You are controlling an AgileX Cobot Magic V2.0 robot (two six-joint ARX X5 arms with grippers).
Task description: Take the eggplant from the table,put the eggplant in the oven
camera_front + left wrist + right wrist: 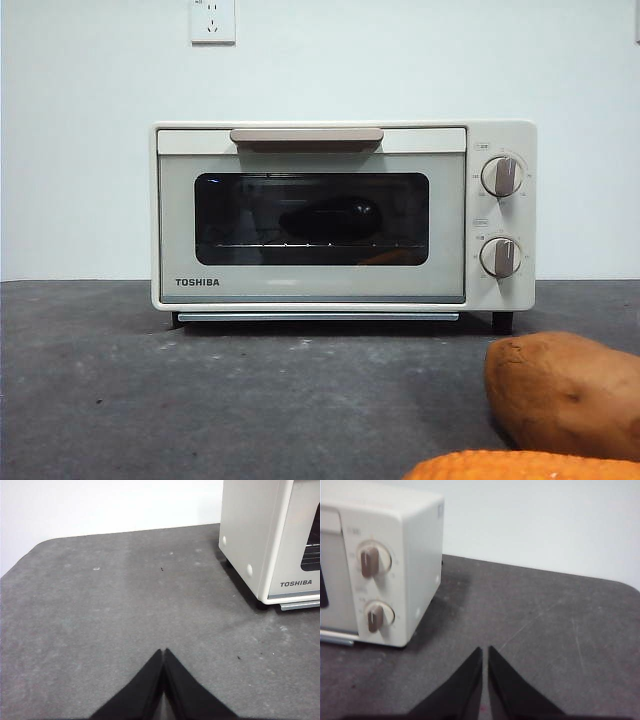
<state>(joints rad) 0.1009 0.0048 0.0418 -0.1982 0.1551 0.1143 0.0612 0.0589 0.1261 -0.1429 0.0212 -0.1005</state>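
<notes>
The cream Toshiba oven (345,215) stands at the back of the dark grey table (200,390) with its door closed. Through the dark glass window I see the eggplant (330,220) lying on the wire rack inside. My left gripper (164,652) is shut and empty, hovering over bare table to the left of the oven (270,540). My right gripper (485,651) is shut and empty too, over the table to the right of the oven (380,560), near its two knobs. Neither gripper shows in the front view.
A brown sweet potato (565,392) lies at the front right of the table, with an orange corn cob (520,466) just in front of it at the picture's lower edge. A wall socket (212,20) is on the white wall behind.
</notes>
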